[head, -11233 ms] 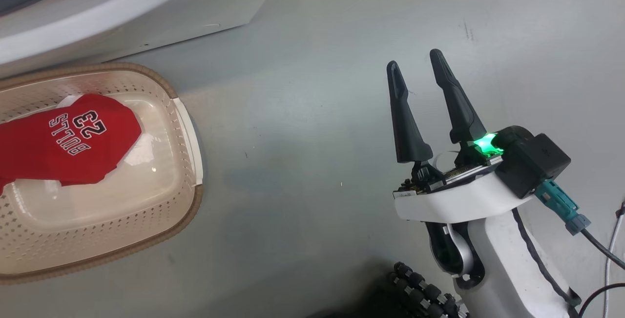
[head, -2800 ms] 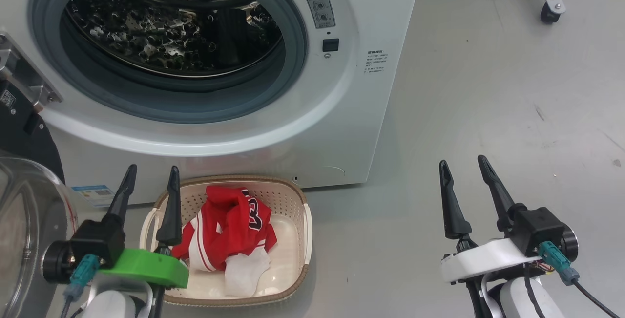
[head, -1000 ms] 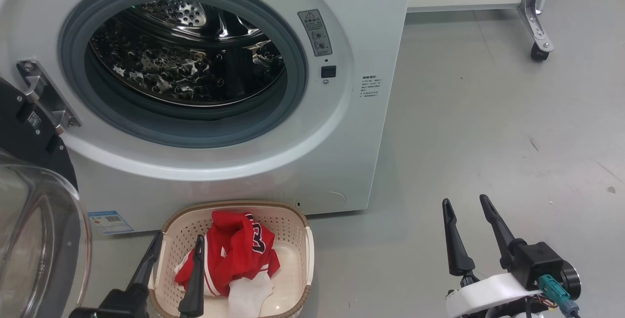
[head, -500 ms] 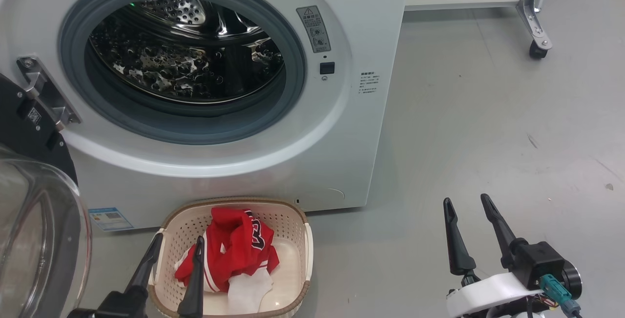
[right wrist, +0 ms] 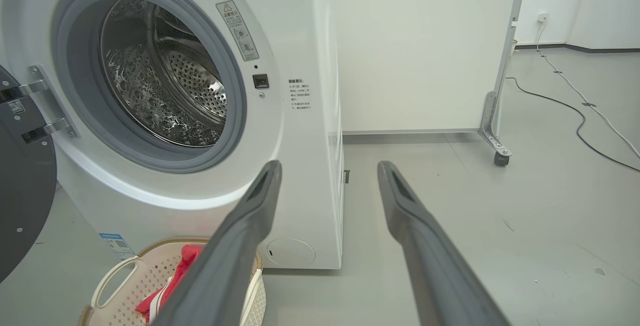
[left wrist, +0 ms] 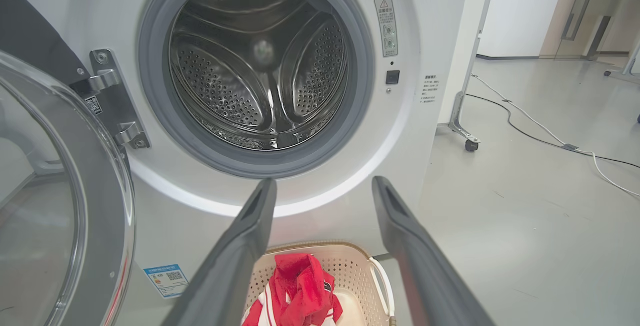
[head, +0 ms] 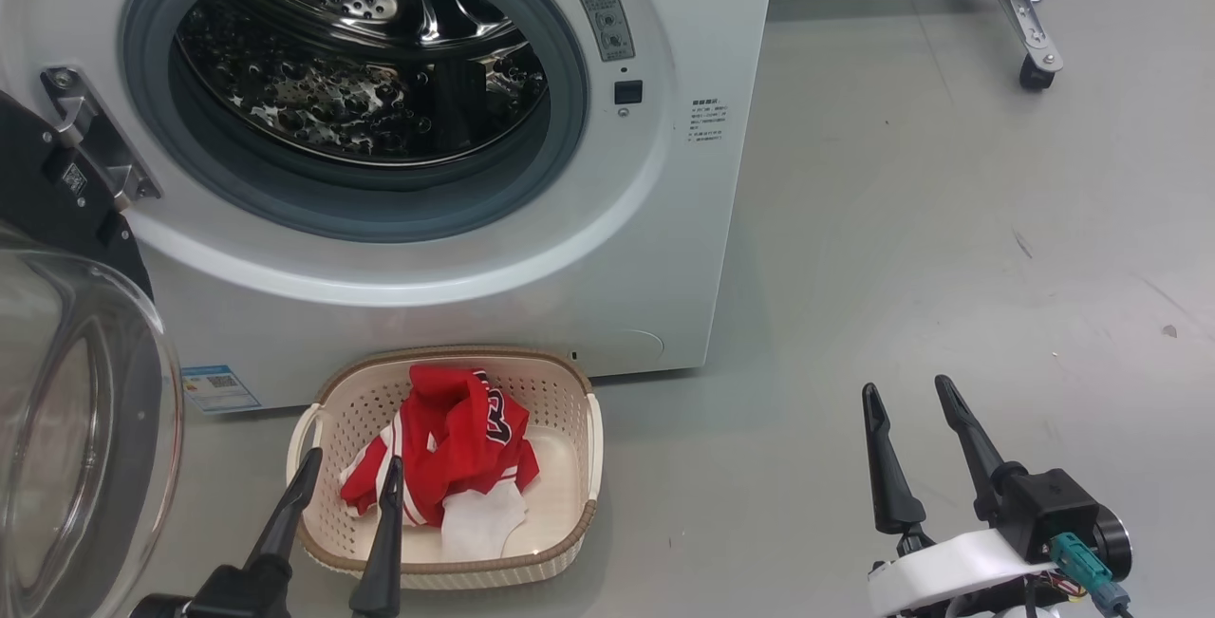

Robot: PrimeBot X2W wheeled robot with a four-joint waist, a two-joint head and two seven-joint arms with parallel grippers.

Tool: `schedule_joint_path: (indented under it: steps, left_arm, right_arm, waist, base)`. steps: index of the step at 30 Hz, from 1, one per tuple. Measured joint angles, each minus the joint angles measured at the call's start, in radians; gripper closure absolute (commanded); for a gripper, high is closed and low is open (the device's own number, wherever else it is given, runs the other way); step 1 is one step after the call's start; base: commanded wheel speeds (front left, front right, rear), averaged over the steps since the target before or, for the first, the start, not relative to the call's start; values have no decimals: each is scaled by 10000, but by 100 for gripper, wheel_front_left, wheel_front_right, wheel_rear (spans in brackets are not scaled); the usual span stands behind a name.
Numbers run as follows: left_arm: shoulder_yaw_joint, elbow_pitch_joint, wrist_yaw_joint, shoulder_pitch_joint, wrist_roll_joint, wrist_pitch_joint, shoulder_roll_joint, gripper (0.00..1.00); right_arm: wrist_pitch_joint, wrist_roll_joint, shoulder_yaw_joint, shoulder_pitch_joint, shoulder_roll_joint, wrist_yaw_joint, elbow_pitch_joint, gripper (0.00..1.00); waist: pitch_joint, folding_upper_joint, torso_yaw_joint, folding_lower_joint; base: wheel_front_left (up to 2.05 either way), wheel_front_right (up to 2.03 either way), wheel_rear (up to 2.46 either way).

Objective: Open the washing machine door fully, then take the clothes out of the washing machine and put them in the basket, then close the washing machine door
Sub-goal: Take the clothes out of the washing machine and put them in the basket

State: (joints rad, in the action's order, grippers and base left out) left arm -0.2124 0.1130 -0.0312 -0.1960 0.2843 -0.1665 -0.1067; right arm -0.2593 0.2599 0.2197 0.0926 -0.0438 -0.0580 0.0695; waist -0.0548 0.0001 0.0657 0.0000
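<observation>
Door [head: 85, 428] stands swung open at the washer's [head: 683, 219] left. Clothes [head: 456, 438] lie in the basket [head: 590, 428] on the floor [head: 902, 219], just before the washer. Left gripper [head: 353, 458] at the basket's near rim and right gripper [head: 906, 386] well apart: both released, holding nothing.

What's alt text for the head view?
Open washer with an empty drum, door swung out at left. Below it, a basket holds a red jersey and white cloth. At the bottom, left gripper and right gripper sit open.
</observation>
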Motion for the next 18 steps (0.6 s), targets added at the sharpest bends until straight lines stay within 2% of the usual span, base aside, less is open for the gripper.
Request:
schedule_joint_path:
  steps: [9, 18]
  left_arm:
    - [0, 148, 0, 0, 0, 0, -4, 0]
    - [-2, 209, 0, 0, 2, 29, -8, 0]
  right_arm:
    - [0, 2, -42, -1, 0, 0, -2, 0]
    - [0, 4, -67, -2, 2, 40, 6, 0]
  waist:
    - [-66, 0, -31, 0]
    - [-71, 0, -30, 0]
  base:
    - [-67, 67, 0]
    - [-32, 32, 0]
